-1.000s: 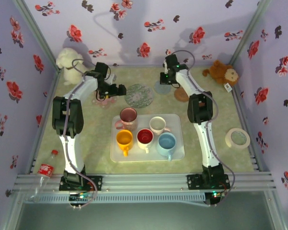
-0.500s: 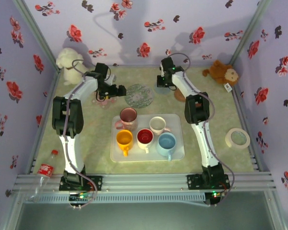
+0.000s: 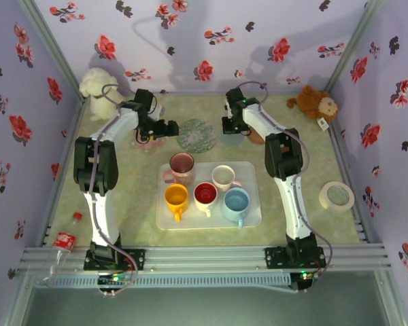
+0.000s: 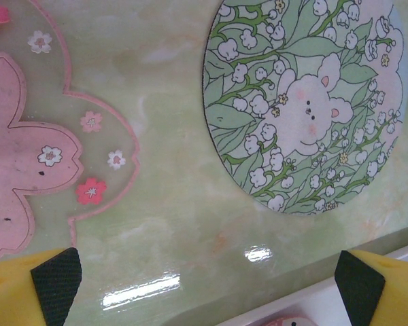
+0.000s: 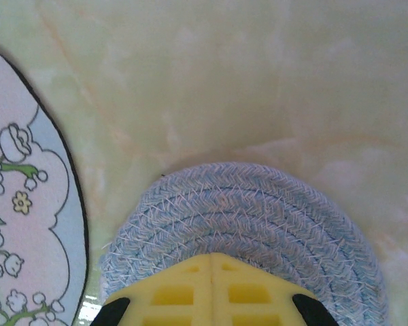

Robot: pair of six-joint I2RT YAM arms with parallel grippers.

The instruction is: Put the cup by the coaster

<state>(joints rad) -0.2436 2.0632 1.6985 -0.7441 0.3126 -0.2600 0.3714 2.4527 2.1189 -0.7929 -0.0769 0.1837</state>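
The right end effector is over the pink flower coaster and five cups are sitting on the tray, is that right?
Not quite. The right end effector is over the blue woven coaster, not the pink flower coaster, as the right wrist view shows. Five cups are sitting on the tray, as you said.

Stretching both arms far forward, forearms angling inward; holding left gripper [image 4: 207, 278] fingers wide apart, pressing right gripper [image 5: 211, 269] fingers together, both hanging low.
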